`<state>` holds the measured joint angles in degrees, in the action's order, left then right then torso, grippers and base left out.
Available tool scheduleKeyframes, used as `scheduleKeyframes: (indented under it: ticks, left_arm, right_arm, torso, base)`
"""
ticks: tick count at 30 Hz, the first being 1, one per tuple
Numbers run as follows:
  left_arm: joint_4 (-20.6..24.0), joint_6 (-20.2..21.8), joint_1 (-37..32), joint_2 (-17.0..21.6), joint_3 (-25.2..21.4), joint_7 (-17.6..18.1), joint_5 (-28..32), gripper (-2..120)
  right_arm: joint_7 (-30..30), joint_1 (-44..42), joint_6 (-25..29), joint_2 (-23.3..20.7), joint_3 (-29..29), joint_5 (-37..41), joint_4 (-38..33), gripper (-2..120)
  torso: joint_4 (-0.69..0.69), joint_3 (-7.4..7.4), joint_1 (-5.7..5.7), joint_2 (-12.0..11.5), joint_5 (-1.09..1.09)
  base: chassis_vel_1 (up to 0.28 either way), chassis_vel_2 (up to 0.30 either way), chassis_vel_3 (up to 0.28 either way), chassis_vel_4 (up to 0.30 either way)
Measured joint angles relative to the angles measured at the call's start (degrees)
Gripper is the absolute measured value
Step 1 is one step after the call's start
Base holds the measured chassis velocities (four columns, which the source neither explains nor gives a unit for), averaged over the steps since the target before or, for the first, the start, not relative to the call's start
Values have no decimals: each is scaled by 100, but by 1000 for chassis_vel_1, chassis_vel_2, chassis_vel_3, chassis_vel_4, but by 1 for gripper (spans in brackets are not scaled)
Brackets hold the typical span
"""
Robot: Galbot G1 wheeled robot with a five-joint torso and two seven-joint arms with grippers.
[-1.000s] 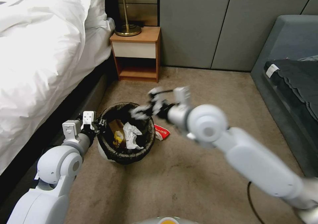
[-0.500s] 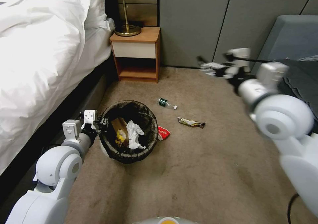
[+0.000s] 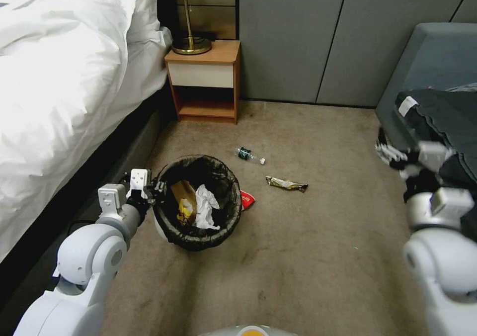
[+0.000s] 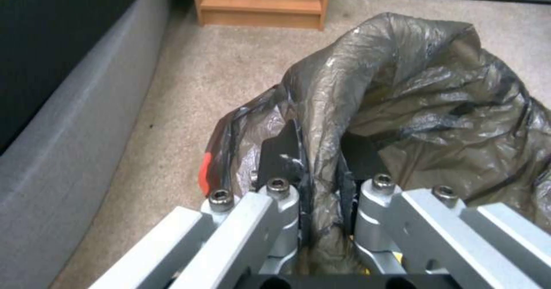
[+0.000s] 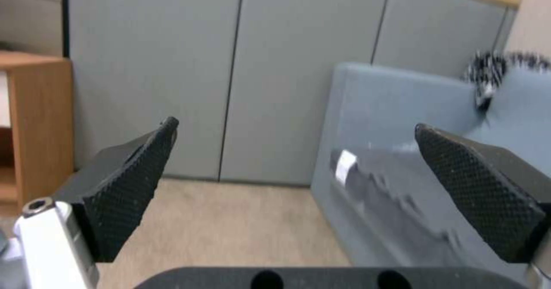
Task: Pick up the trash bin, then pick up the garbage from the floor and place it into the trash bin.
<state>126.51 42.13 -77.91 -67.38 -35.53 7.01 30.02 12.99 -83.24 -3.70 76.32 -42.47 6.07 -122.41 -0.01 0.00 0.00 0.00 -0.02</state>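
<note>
I'm in a bedroom, prob. hotel-style: bed w/ white duvet (image 3: 64, 77), wooden nightstand (image 3: 206, 80) w/ brass lamp (image 3: 190, 38), beige carpet (image 3: 298, 236), grey wall panels (image 3: 298, 38), grey sofa (image 3: 427, 62).

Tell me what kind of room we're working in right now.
Most likely a bedroom, perhaps a hotel room: a bed with a white duvet, a wooden nightstand holding a brass lamp, and a carpeted floor.
</note>
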Motion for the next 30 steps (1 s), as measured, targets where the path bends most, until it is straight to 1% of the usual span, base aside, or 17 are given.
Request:
scheduleKeyframes:
  ticks: [4, 5, 10, 30]
  left_arm:
    - [-12, 0, -27, 0, -5, -4, -12, 5]
    - [-12, 0, -52, 0, -18, -18, -19, 5]
    - [-23, 0, -95, 6, -53, -56, -43, 5]
    - [1, 0, -67, 30, -52, -92, -67, 5]
  right_arm:
    - [27, -99, 178, 220, 41, -98, 128, 100]
    - [95, -103, 238, 304, 48, -121, 215, 100]
    - [207, -54, 307, 401, 60, -61, 337, 100]
    - [216, 154, 180, 383, 229, 66, 469, 100]
  torso:
    - [1, 0, 0, 0, -1]
    - [1, 0, 0, 0, 2]
    - [1, 0, 0, 0, 1]
    - [1, 1, 0, 0, 2]
  base:
    - [0, 0, 0, 0]
    - [0, 0, 0, 0]
    - [0, 0, 0, 0]
    - [0, 0, 0, 0]
